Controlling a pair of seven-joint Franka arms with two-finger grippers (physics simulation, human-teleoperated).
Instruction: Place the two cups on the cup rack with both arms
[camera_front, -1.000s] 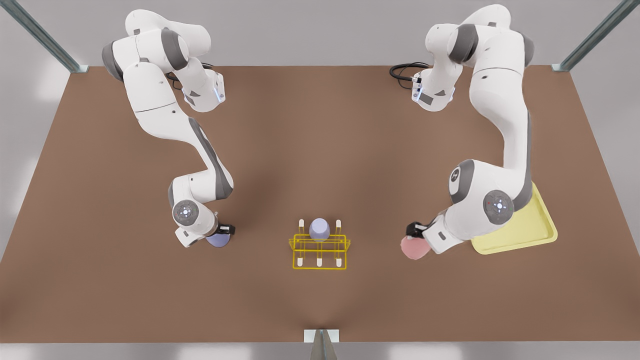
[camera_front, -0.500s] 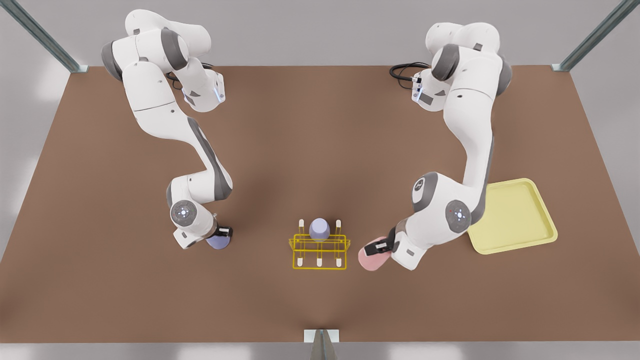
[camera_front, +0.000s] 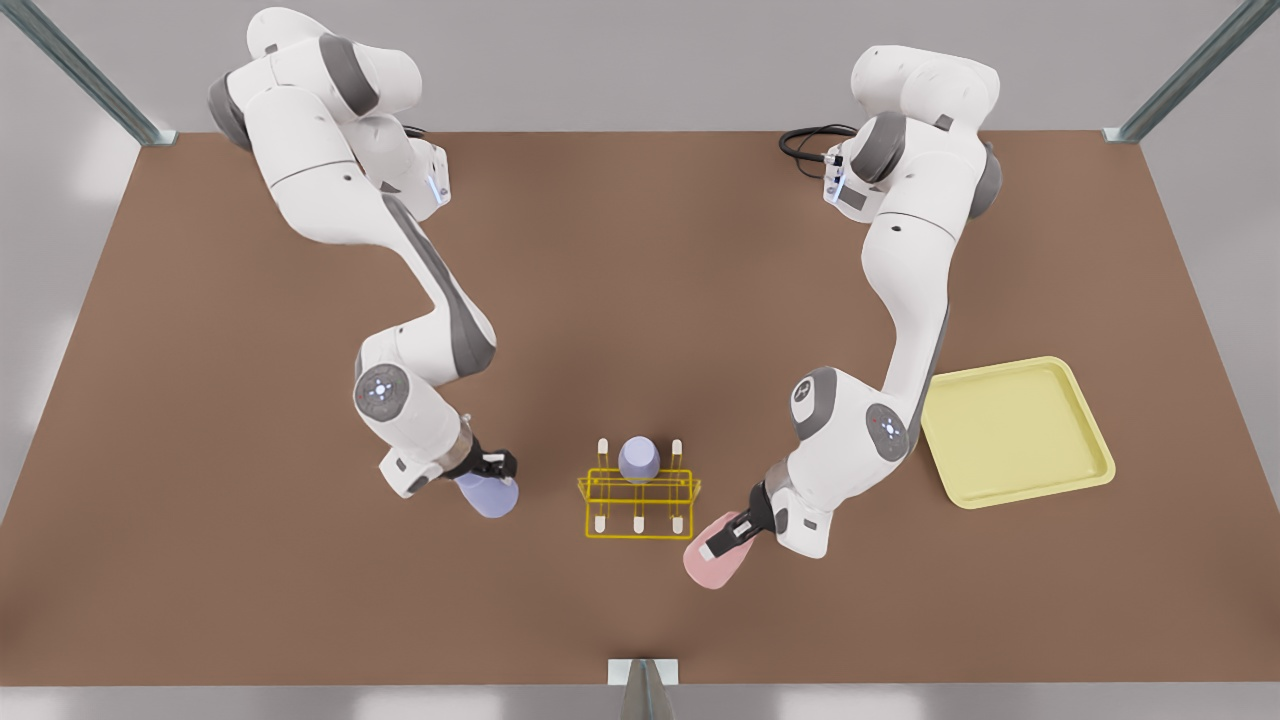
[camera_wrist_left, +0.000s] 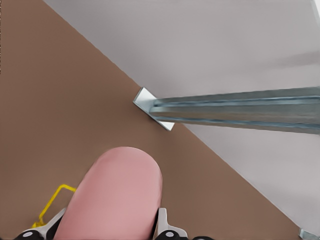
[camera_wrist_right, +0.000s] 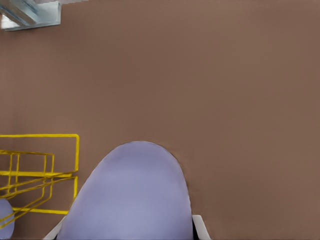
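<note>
The pink cup (camera_front: 712, 564) is gripped by the left pincer (camera_front: 733, 533), held above the brown tabletop (camera_front: 640, 300) at about four o'clock from the yellow cup rack (camera_front: 638, 502), just beside its corner. In the left wrist view the pink cup (camera_wrist_left: 114, 195) is seen clamped between the fingers (camera_wrist_left: 163, 226). A lavender cup (camera_front: 488, 495) is clenched in the right pincer (camera_front: 492, 468), at nine o'clock from the rack and near it; in the right wrist view this cup (camera_wrist_right: 131, 195) lies beside the rack's frame (camera_wrist_right: 40, 175). A second lavender cup (camera_front: 638, 458) sits upturned on the rack's far middle peg. A pale-yellow tray (camera_front: 1015, 432) lies well apart at three o'clock.
</note>
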